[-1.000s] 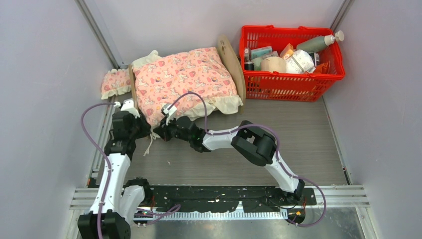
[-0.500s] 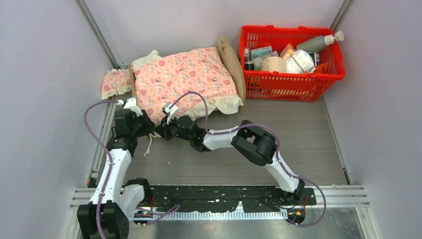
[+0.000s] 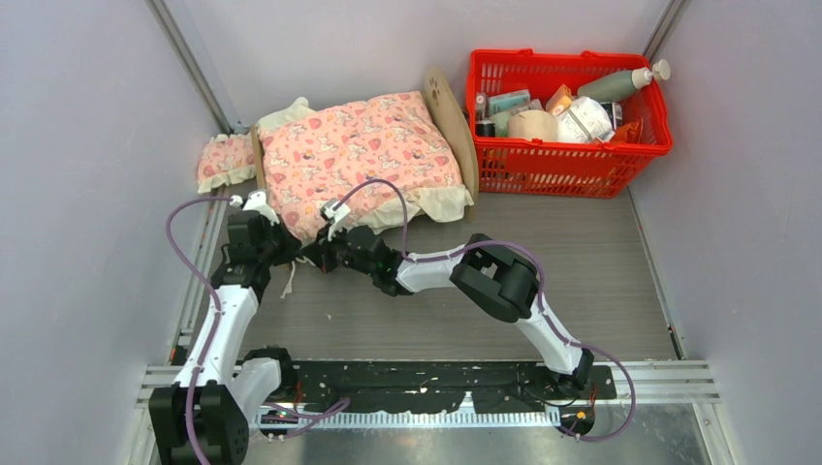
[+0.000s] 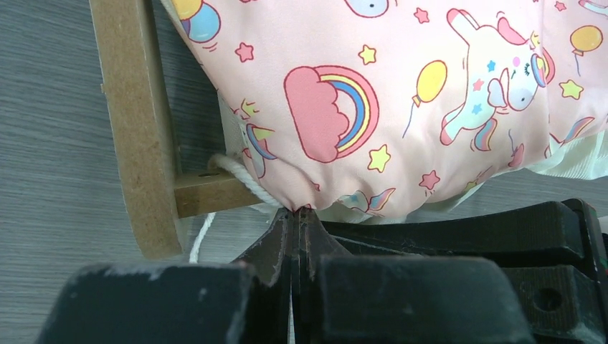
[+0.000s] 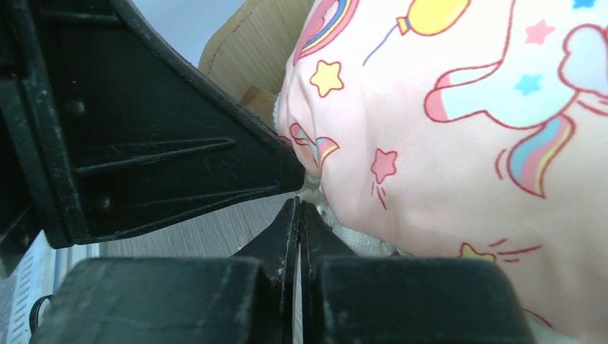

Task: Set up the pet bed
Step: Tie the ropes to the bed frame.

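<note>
Tabletop (image 3: 582,271): one pet bed (image 3: 450,114), one basket (image 3: 567,160)

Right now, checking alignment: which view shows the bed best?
Top external: the bed shows end to end under the blanket. Left wrist catches only one end board; right wrist, just a sliver.

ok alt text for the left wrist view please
The left gripper, shut, pinches the bottom edge of a pink blanket printed with rainbows, unicorns and balloons. To its left are the plywood pet bed and a white cord, on a grey table.
</note>
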Controlling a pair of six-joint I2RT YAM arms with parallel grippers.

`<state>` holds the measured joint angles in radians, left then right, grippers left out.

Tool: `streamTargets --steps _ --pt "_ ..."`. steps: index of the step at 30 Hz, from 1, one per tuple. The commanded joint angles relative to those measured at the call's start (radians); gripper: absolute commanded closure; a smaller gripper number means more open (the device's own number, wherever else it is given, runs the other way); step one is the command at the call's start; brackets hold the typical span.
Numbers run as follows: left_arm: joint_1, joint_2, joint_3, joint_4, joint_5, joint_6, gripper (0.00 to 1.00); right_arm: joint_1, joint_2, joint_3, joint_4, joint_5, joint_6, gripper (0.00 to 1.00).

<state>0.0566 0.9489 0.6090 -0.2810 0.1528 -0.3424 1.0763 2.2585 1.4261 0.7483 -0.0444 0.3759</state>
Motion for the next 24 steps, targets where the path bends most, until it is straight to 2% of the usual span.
streamTargets --steps 1,11,24 --pt "-0.004 -0.031 0.014 0.045 -0.045 -0.048 1.0 -0.008 0.0 -0.011 0.042 0.041 0.046 0.95" --pt "-0.003 -0.121 0.001 -0.015 -0.066 -0.091 1.0 -0.012 0.019 0.024 0.031 0.041 0.085 0.95" --pt "-0.003 -0.156 -0.02 -0.052 0.027 -0.148 1.0 -0.008 0.061 0.083 0.131 -0.024 0.105 0.95"
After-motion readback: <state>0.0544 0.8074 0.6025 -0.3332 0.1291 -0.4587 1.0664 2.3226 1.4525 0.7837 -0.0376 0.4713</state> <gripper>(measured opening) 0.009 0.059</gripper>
